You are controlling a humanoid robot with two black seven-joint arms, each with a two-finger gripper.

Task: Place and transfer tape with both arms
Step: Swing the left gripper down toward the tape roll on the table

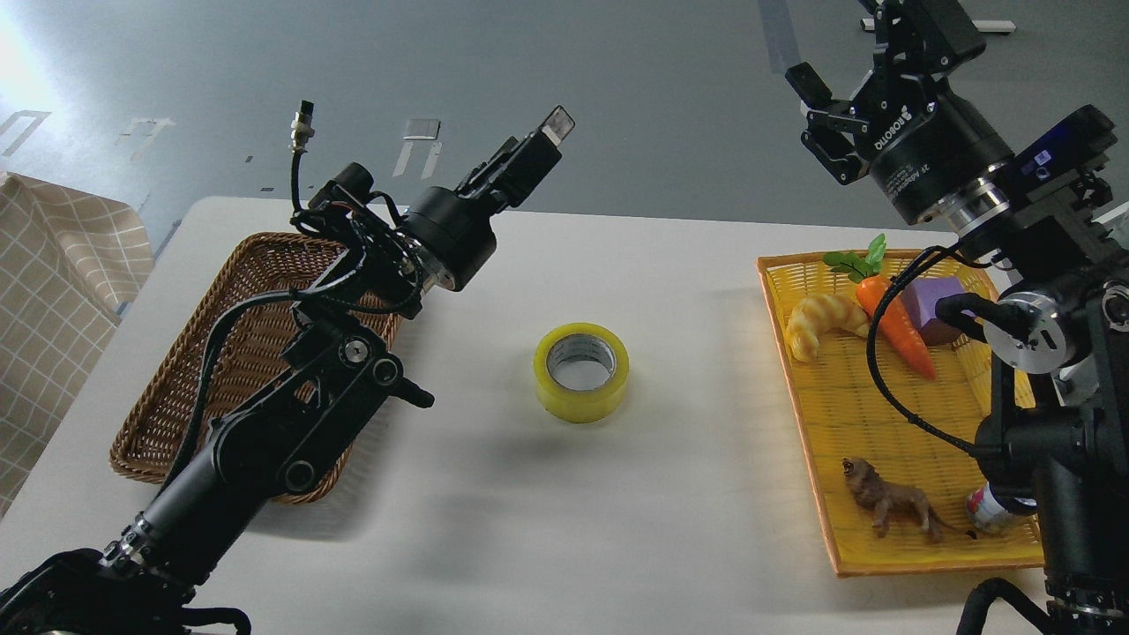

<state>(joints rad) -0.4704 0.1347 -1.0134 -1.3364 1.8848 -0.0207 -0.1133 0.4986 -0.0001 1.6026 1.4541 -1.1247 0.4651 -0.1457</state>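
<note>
The tape (580, 371), a yellow roll with a grey-white core, lies flat in the middle of the white table (617, 520). My left gripper (545, 139) is raised above the far side of the table, up and to the left of the tape and well apart from it. It is seen side-on and its fingers overlap, so its opening does not show. My right gripper (851, 48) is open and empty, held high at the upper right, beyond the yellow tray's far end.
A brown wicker basket (190, 388) lies at the left under my left arm. A yellow tray (860, 423) at the right holds a croissant (820, 322), a carrot (891, 322), a purple block (930, 304), a toy lion (891, 504) and a small jar (992, 510). A checked cloth (53, 291) hangs at far left.
</note>
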